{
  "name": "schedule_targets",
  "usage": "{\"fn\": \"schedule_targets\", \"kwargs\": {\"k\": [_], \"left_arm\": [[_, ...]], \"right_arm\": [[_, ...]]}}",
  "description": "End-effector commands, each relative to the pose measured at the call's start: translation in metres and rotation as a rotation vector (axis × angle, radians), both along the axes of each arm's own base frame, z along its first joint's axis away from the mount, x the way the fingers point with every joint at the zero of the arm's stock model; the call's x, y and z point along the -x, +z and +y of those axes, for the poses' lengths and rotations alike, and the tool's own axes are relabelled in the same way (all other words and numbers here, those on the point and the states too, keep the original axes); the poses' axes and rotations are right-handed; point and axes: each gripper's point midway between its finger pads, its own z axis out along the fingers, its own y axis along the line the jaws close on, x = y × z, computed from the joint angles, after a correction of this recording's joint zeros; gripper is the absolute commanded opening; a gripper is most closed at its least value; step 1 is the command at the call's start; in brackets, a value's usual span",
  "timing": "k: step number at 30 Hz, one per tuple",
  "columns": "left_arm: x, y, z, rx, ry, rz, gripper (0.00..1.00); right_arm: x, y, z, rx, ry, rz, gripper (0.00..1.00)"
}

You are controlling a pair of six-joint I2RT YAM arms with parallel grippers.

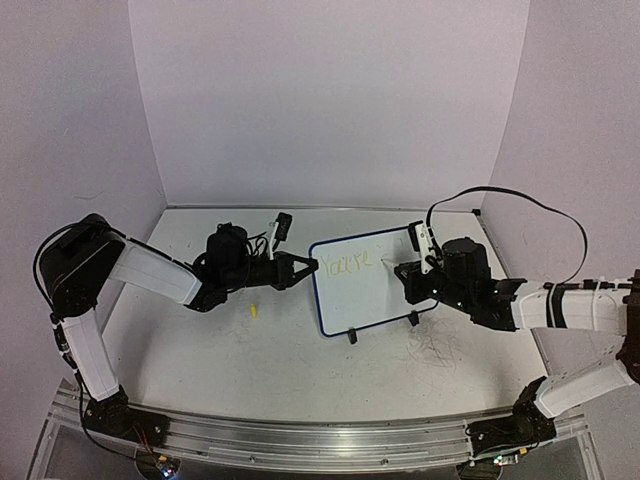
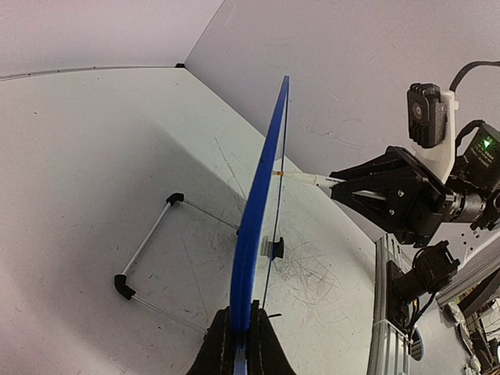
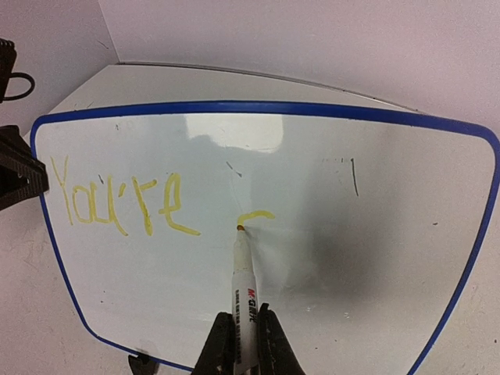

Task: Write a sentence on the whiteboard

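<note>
Clamping left edge of whiteboard (image 1: 375,297): left gripper (image 1: 306,266); right gripper (image 3: 242,326) pinches marker (image 3: 241,269), rear end cut off, tip beside faint sentence (image 3: 117,205).

The yellow sentence (image 3: 117,205) on the whiteboard (image 3: 375,312) reads "You're", with one short stroke after it. The marker (image 3: 245,301) has red and black print, too blurry to read

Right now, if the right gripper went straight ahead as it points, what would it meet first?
The whiteboard; the marker held in the right gripper touches its face with the tip.
</note>
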Motion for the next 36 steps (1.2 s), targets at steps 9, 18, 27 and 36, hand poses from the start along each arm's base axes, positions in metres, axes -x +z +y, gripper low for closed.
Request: {"fn": "schedule_targets", "kwargs": {"k": [9,18,27,36], "left_arm": [[0.003,0.013,0.004,0.006,0.012,-0.048,0.00],[0.003,0.013,0.005,0.006,0.014,-0.050,0.00],[0.003,0.013,0.004,0.006,0.015,-0.047,0.00],[0.003,0.010,0.005,0.003,0.016,-0.043,0.00]], "right_arm": [[-0.001,-0.003,-0.016,0.021,-0.071,0.002,0.00],[-0.009,0.011,-0.018,-0.003,-0.113,-0.044,0.00],[-0.019,0.023,-0.013,-0.027,-0.123,-0.080,0.00],[-0.022,0.023,-0.010,-0.024,-0.122,-0.084,0.00]]}}
